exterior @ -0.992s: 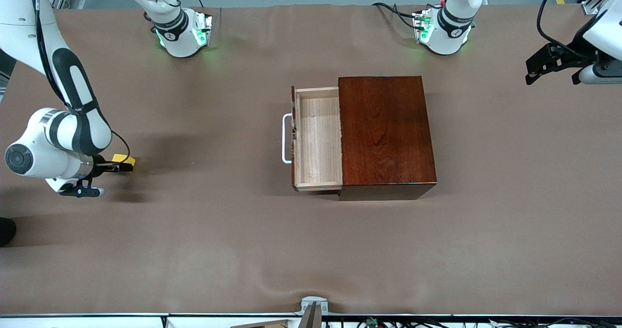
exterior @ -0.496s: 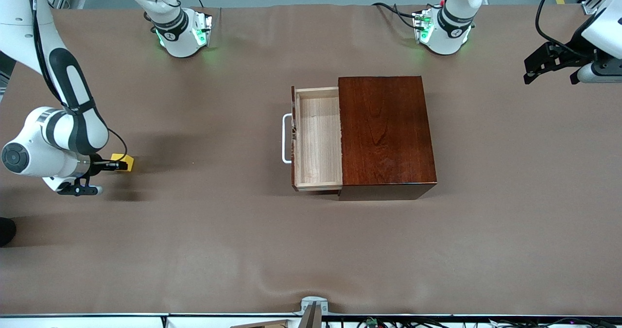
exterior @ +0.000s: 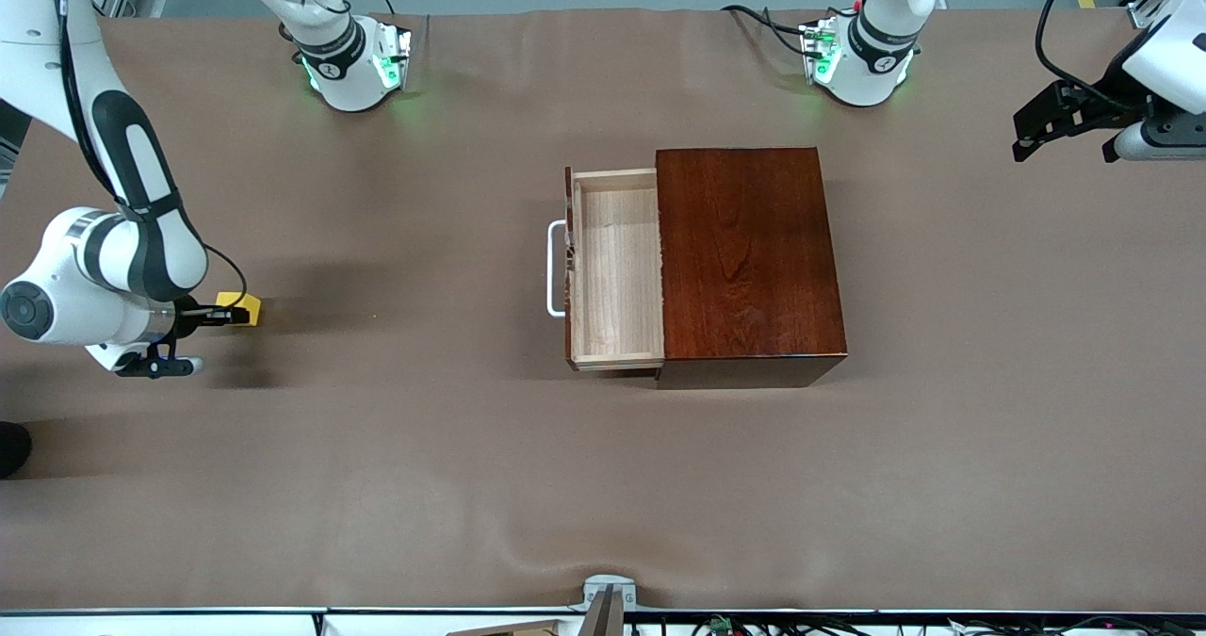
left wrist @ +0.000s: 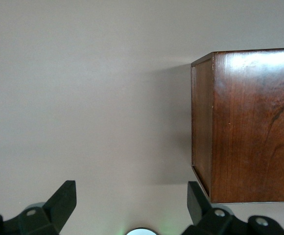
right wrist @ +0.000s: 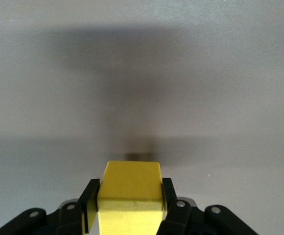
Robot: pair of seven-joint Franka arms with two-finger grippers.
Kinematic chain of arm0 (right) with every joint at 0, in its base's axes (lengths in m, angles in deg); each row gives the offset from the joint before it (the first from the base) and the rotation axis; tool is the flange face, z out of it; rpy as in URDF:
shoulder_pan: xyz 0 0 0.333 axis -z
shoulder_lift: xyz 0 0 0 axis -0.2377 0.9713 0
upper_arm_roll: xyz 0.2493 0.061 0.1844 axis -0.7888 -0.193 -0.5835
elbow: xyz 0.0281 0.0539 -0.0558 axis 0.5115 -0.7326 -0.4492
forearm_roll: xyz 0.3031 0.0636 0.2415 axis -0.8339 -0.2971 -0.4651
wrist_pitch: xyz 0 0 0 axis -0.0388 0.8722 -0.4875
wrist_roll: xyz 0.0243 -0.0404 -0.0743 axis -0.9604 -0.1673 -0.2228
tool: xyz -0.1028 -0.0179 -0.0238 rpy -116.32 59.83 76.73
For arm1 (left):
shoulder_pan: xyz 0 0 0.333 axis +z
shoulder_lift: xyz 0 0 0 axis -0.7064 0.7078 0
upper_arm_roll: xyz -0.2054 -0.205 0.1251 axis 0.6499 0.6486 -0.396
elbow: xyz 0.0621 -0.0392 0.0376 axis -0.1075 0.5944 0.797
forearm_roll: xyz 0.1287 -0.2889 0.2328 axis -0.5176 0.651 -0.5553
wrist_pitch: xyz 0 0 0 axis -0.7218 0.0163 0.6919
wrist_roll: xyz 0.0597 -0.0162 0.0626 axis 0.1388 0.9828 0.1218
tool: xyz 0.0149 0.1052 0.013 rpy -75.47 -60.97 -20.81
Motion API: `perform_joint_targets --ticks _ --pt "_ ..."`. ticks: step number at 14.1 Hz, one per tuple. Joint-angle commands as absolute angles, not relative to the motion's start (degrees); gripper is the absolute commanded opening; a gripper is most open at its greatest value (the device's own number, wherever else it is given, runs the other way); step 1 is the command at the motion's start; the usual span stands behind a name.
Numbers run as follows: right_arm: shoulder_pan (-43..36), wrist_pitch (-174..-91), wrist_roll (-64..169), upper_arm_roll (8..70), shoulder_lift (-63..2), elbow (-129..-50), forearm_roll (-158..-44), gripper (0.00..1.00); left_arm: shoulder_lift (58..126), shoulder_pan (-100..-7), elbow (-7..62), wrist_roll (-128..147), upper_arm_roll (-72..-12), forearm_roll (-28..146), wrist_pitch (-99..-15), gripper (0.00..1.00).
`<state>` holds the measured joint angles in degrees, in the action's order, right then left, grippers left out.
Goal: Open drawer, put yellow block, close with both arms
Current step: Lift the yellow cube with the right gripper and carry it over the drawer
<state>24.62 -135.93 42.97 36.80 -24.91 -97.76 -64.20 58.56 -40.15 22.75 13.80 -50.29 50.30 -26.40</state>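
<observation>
The drawer (exterior: 617,269) stands pulled out of the dark mahogany box (exterior: 749,259) at mid-table, its pale tray empty and its white handle (exterior: 554,269) toward the right arm's end. My right gripper (exterior: 229,316) is low over the table near the right arm's end, shut on the yellow block (exterior: 245,304). In the right wrist view the block (right wrist: 131,178) sits squarely between the gripper's (right wrist: 130,192) two fingers. My left gripper (exterior: 1034,135) hangs open and empty over the left arm's end of the table. The left wrist view shows its spread fingers (left wrist: 66,196) and the box's closed end (left wrist: 249,127).
The brown cloth-covered table (exterior: 424,448) holds only the box and the block. The two green-lit arm bases (exterior: 353,66) (exterior: 857,61) stand along the edge farthest from the front camera. A metal bracket (exterior: 608,598) sits at the nearest edge.
My right gripper with the yellow block has stayed in place. My left gripper has stayed in place. The drawer has not moved.
</observation>
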Motion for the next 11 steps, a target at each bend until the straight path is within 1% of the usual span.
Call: perform_joint_targets --ticks 1,9,11 --pt "24.30 -130.53 42.42 35.86 -27.40 -95.80 -67.15 0.00 57.88 -39.40 22.81 14.89 -49.94 51.36 -25.63 1.00" --pt "18.94 -121.12 55.05 35.69 -31.45 -93.08 -67.60 0.00 57.79 -39.40 22.73 14.89 -50.03 51.45 -25.54 1.00" --pt "16.92 -119.10 58.40 35.69 -32.59 -92.90 -69.87 0.00 57.79 -39.23 22.73 14.89 -50.11 51.45 -25.54 1.00"
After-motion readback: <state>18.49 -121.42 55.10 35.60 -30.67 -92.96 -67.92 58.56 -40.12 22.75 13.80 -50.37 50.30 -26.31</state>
